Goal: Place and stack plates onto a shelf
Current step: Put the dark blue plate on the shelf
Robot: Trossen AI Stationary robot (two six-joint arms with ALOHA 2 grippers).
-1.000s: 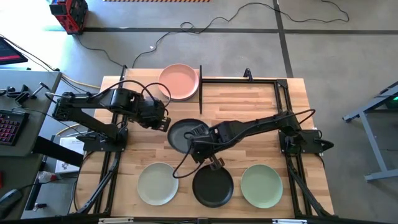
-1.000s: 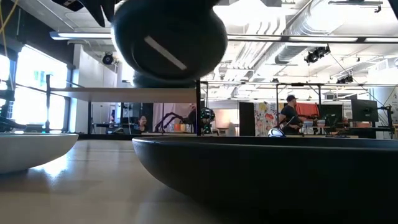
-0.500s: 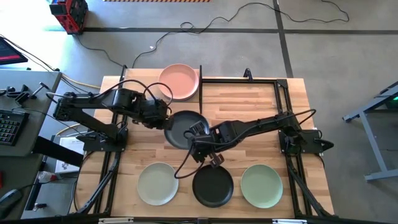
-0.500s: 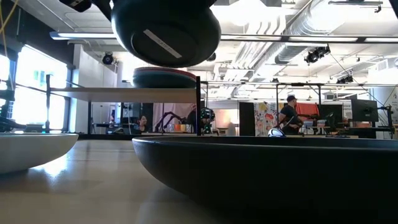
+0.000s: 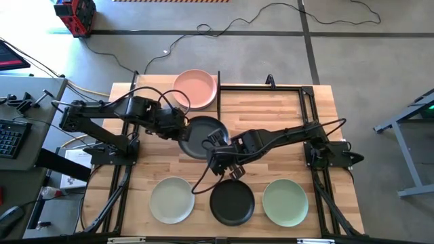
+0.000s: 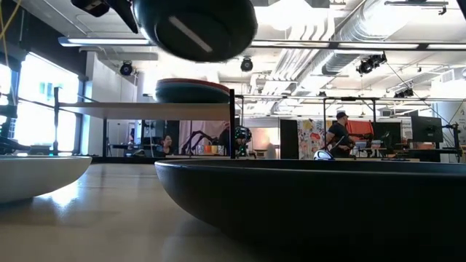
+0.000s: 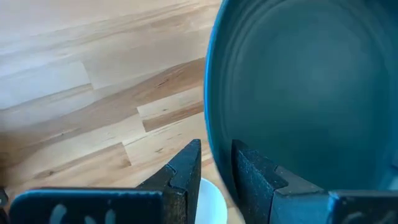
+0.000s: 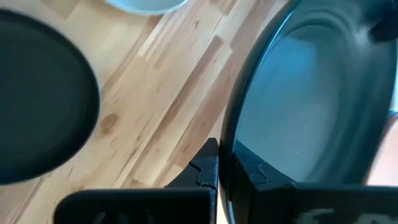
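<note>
The slatted light-wood surface (image 5: 271,122) carries everything here. At its far edge toward the left corner stands the shelf (image 6: 145,110), a flat pale-wood board on thin black rods, already bearing a stack of round plates whose topmost one, seen from above, is matte pink (image 5: 195,89). Along the near edge sit three more round matte plates in a row: a pale cream-green plate (image 5: 171,200) toward the left corner, a black plate (image 5: 232,202) in the middle and a sage green plate (image 5: 284,201) toward the right corner.

The plate in play is the charcoal round plate (image 5: 202,136), lifted clear of the surface near its middle, just short of the shelf, and held between both arms. The left pincer (image 7: 214,165) grips the rim on the side toward the left edge, its fingers narrow with the rim between them. The right pincer (image 8: 225,163) is pinched tight on the rim toward the near edge.

This looks like the carrying step: the plate is raised but not yet over the stack. The next move, as I judge it, calls for both arms to travel together toward the far left corner at matched speed, keeping the plate level and high enough to clear the shelf's rods and the pink plate, then centring it over the stack before either pincer lets go.
</note>
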